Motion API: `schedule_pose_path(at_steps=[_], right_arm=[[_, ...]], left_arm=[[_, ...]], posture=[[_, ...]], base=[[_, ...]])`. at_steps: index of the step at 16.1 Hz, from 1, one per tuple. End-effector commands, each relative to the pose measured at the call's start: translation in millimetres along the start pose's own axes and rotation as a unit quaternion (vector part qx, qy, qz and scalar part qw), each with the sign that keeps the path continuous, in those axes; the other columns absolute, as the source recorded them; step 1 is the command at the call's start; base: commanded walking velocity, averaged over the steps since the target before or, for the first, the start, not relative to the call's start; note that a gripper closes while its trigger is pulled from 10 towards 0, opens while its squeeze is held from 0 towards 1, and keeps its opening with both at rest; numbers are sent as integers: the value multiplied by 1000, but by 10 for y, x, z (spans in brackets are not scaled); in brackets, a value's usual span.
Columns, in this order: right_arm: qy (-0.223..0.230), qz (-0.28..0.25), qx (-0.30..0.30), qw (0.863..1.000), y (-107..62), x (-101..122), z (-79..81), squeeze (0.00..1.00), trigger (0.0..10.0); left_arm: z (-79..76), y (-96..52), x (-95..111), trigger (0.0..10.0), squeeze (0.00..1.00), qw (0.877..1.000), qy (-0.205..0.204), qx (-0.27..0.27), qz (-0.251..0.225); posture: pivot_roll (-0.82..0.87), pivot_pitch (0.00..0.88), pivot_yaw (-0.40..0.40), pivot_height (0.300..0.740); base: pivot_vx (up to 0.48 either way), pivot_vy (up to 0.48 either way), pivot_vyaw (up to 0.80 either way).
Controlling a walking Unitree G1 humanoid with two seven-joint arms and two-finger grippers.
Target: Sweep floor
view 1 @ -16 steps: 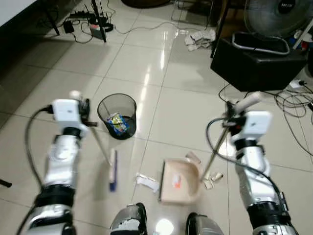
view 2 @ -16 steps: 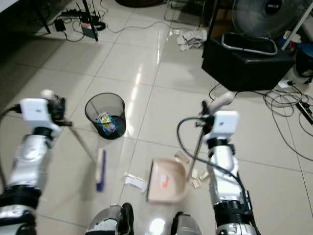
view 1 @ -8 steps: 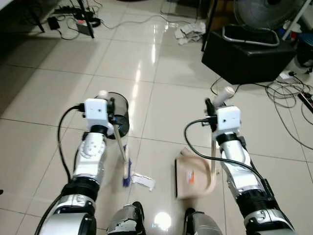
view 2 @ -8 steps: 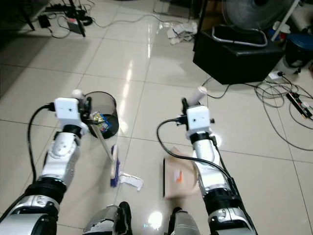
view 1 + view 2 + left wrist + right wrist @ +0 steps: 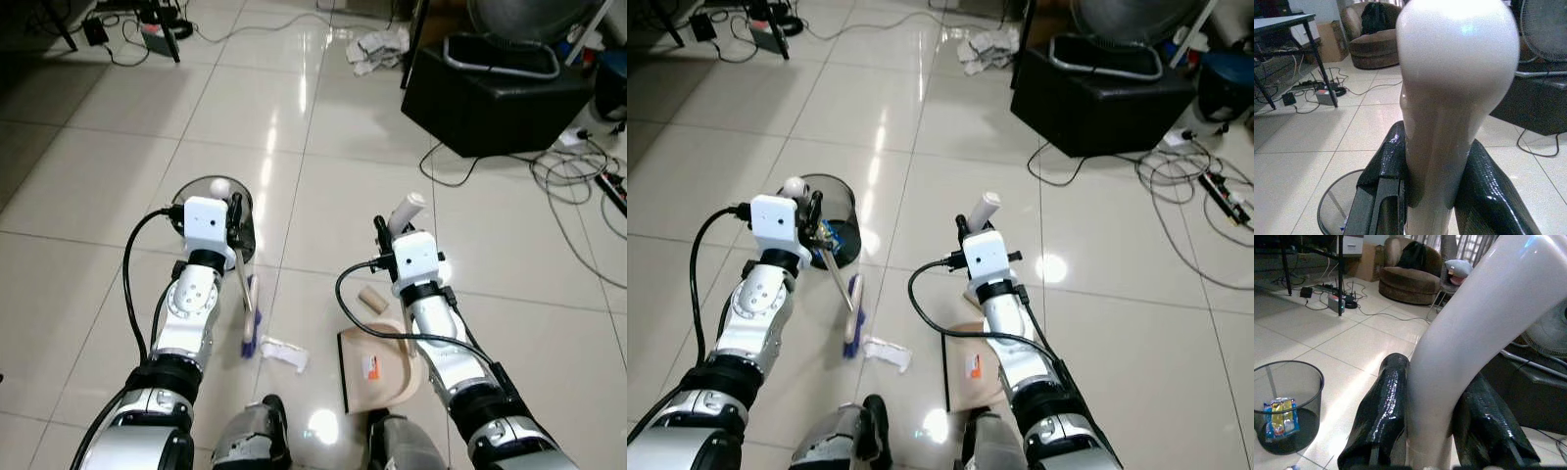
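Observation:
My left gripper is shut on the white handle of a broom, whose blue brush head rests on the tiles. A white paper scrap lies just right of the brush. My right gripper is shut on the upright white handle of a beige dustpan that sits on the floor near my feet. A small cardboard tube lies just beyond the pan. In the wrist views black fingers clamp the broom handle, and other fingers clamp the dustpan handle.
A black mesh bin with a snack wrapper stands behind my left hand. A black box with a fan on it is at the far right, with cables on the floor beside it. Crumpled paper and a power strip lie farther off.
The head view has shifted. Both arms have drawn in toward my body. The broom now stands steeper, with its brush closer to the paper scrap, and the dustpan handle is more upright.

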State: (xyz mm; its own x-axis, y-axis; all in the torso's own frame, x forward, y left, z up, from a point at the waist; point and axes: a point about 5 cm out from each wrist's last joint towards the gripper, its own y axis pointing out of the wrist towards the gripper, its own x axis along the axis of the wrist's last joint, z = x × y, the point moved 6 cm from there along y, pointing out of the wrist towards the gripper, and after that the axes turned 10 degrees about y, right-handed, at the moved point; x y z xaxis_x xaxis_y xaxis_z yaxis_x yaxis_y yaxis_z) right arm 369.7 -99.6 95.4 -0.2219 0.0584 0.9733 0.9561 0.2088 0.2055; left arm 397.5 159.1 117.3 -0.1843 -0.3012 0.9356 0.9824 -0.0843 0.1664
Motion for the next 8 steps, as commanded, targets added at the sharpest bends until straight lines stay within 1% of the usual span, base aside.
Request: schedule_pose_path(at_steps=[1, 2, 3, 4, 5, 6, 8], right_arm=[[0, -11, -6, 1000, 13, 28, -3, 0, 10000], [5, -10, -14, 1000, 16, 22, -21, 0, 10000], [8, -10, -21, 1000, 17, 17, -36, 0, 10000], [11, -8, -26, 1000, 16, 6, -48, 0, 10000], [14, -5, -30, 999, 18, -9, -56, 0, 10000], [17, -3, -34, 999, 20, -21, -65, 0, 10000], [25, 1, -44, 999, 28, -40, -92, 0, 10000]], left_arm=[[-108, -80, -153, 10000, 0, 999, 2, -16, 28], [-193, -87, -140, 10000, 0, 999, -9, -25, 27], [-275, -90, -118, 10000, 0, 999, -28, -29, 27], [-341, -85, -89, 10000, 0, 998, -57, -28, 28], [-397, -64, -49, 10000, 0, 994, -107, -16, 33], [-404, -38, -8, 10000, 0, 988, -148, 1, 35], [-393, 6, 49, 10000, 0, 979, -201, 28, 37]], posture=[[23, 272, 34, 740], [24, 267, 37, 740], [24, 265, 37, 740], [25, 263, 38, 740], [25, 260, 39, 740], [27, 257, 39, 740], [27, 253, 39, 740]], base=[[0, 0, 0], [0, 0, 0], [0, 0, 0], [0, 0, 0], [0, 0, 0], [0, 0, 0], [0, 0, 0]])
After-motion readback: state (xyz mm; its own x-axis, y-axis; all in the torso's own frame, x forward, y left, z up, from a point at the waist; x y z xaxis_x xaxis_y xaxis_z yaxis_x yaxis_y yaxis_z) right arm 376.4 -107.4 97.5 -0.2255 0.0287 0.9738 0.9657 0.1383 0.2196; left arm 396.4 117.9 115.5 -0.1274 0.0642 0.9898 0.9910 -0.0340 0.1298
